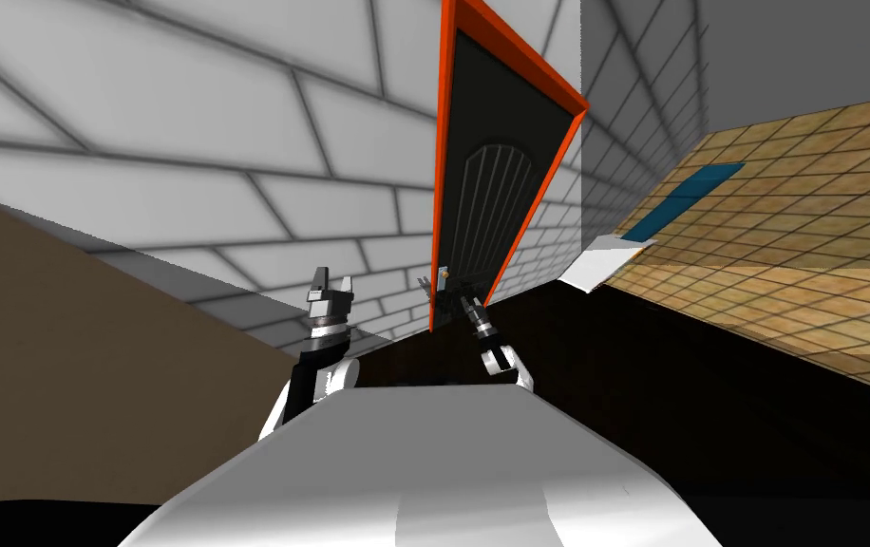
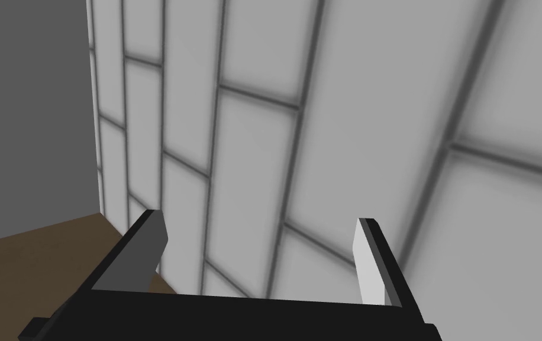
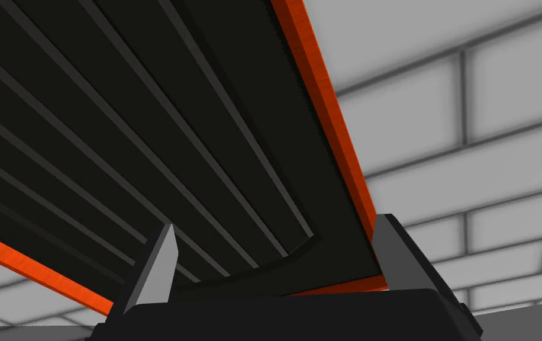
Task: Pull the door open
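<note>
One dark orange-edged door [image 3: 145,118], corner just ahead of wide-spread right pincer [image 3: 276,224] | left pincer [image 2: 261,216] wide, facing wall [image 2: 382,118]

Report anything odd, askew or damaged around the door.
Nothing stands out. The dark ribbed door sits whole in its orange frame; its lean is the camera's. The right claw is open at it, the left claw open by the tiled wall.

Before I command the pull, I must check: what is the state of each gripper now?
Left gripper: open, empty.
Right gripper: open, facing the dark door, holding nothing.
</note>
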Robot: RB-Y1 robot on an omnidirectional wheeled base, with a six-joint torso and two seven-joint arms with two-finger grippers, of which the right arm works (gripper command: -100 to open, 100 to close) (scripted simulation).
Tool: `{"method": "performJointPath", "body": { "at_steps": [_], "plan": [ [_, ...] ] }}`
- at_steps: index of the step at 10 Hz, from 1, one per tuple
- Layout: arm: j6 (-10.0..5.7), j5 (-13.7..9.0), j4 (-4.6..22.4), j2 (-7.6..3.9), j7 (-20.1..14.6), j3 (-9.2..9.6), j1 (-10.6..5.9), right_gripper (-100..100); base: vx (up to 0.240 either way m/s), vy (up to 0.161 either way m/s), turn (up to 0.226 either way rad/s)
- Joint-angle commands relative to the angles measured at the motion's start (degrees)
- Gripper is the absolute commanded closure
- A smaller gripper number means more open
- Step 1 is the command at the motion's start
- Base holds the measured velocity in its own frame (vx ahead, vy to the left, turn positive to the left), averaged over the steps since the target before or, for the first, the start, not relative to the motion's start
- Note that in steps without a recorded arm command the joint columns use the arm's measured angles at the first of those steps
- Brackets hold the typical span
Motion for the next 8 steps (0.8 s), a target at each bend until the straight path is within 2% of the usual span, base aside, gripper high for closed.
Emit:
{"method": "performJointPath", "body": {
  "at_steps": [1, 3, 4, 6, 8],
  "plan": [
    [-0.15, 1.3, 2.1, -0.43, 1.6, 0.04, -0.84, -100, 0.109, 0.01, 0.05],
    [-0.06, 2.7, 4.3, -1.12, 3.1, 0.09, -1.91, -100, 0.099, -0.001, 0.047],
    [0.03, 4.1, 6.4, -1.77, 4.6, 0.13, -2.91, -100, 0.136, 0.011, 0.077],
    [0.12, 5.3, 8.3, -2.35, 5.9, 0.17, -3.84, -100, 0.126, -0.008, 0.052],
    [0.26, 7.5, 11.6, -3.35, 8.3, 0.24, -5.44, -100, 0.158, -0.006, 0.066]
  ]
}}
